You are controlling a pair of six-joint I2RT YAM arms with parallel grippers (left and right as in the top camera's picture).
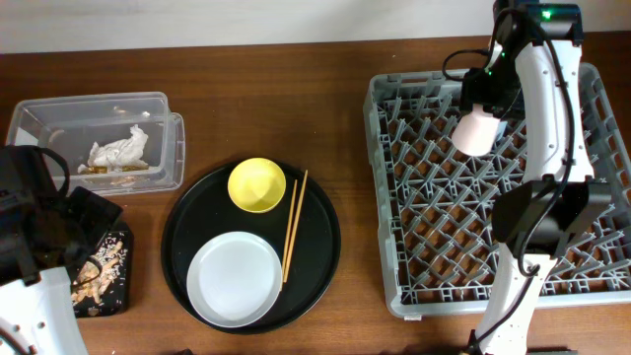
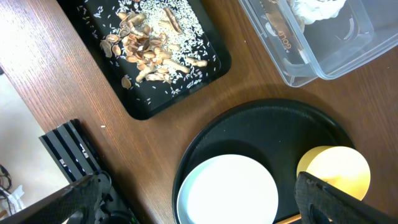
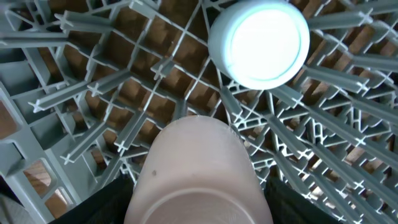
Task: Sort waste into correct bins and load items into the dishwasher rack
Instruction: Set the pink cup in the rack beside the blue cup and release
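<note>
Brown wooden tabletop (image 1: 246, 89) bears a grey pegged plastic rack (image 1: 444, 227) at frame right, where the right gripper (image 3: 199, 205) clasps a small cream-pink cup (image 3: 196, 162) (left gripper (image 2: 205, 205) gapes empty).

A large round black plastic tray (image 1: 317, 258) lies flat in the lower middle of the overhead frame, on a dark brown wooden tabletop (image 1: 276, 99) whose grain runs side to side. A pale cream strip of wall (image 1: 246, 20) borders the top edge. In the left wrist view the tray's curved rim sweeps across the lower centre. The tabletop's edge cuts diagonally down the left of that view, with a pale surface (image 2: 15, 118) beyond it.
</note>
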